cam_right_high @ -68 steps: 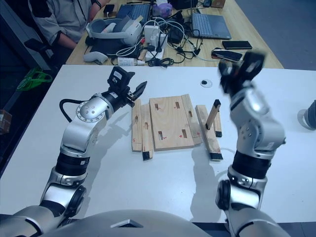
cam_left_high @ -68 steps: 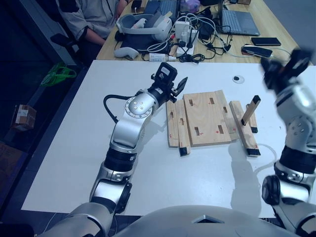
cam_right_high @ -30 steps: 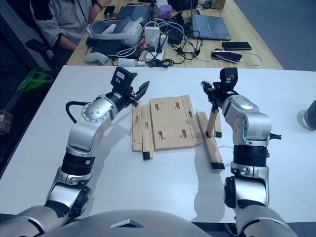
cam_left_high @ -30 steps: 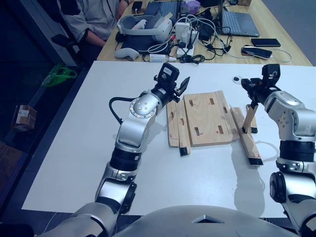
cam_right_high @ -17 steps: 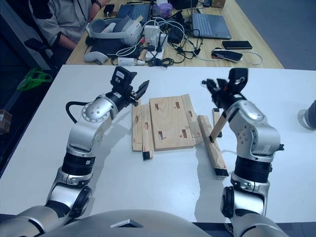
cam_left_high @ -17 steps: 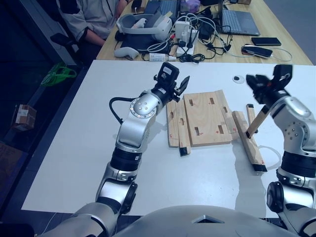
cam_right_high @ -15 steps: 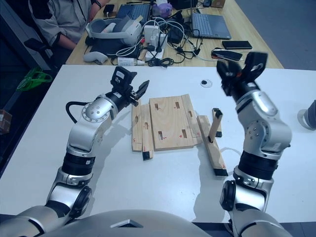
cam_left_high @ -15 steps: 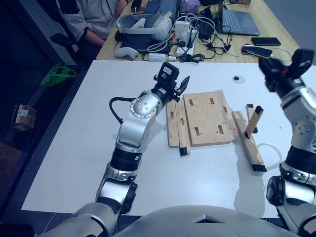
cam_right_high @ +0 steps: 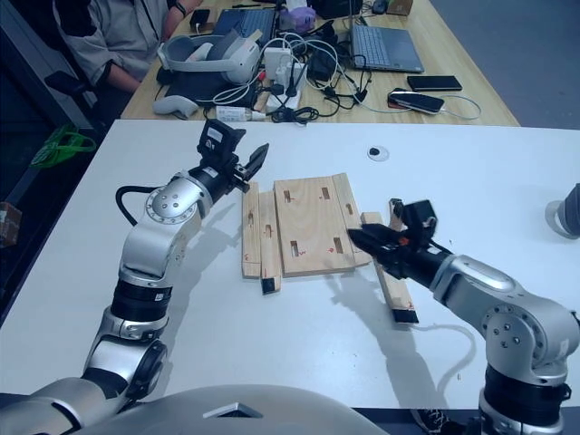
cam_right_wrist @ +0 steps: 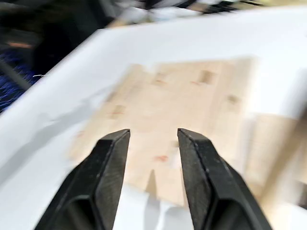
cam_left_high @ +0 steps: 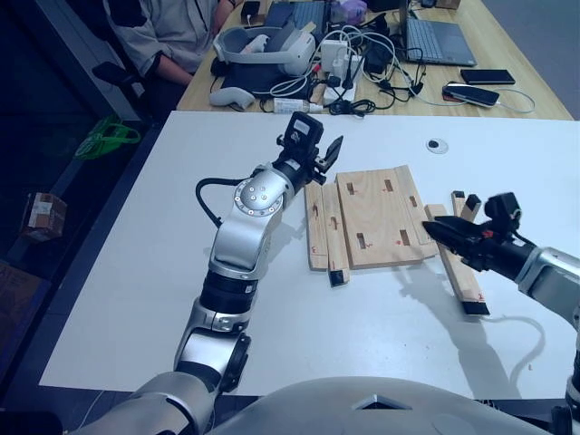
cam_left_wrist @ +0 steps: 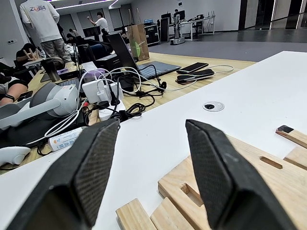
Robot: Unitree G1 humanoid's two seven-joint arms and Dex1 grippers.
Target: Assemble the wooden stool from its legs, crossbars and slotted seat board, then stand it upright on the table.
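Your board (cam_left_high: pixel 379 217) lies flat, legs (cam_left_high: pixel 317 227) alongside pointing away from you; left gripper (cam_left_wrist: pixel 153 127) and right gripper (cam_right_wrist: pixel 153 136) hold their fingers part open, empty (left wrist view shows slots (cam_left_wrist: pixel 271 163) close).

The white table (cam_left_high: pixel 127 272) bears the slotted seat board (cam_left_high: pixel 381 217) lying flat, wooden bars (cam_left_high: pixel 319 227) flanking it, a small disc (cam_left_high: pixel 438 145) beyond.

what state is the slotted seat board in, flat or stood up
Flat. The seat board lies face up on the table, all four slots showing, and nothing is fitted into them.
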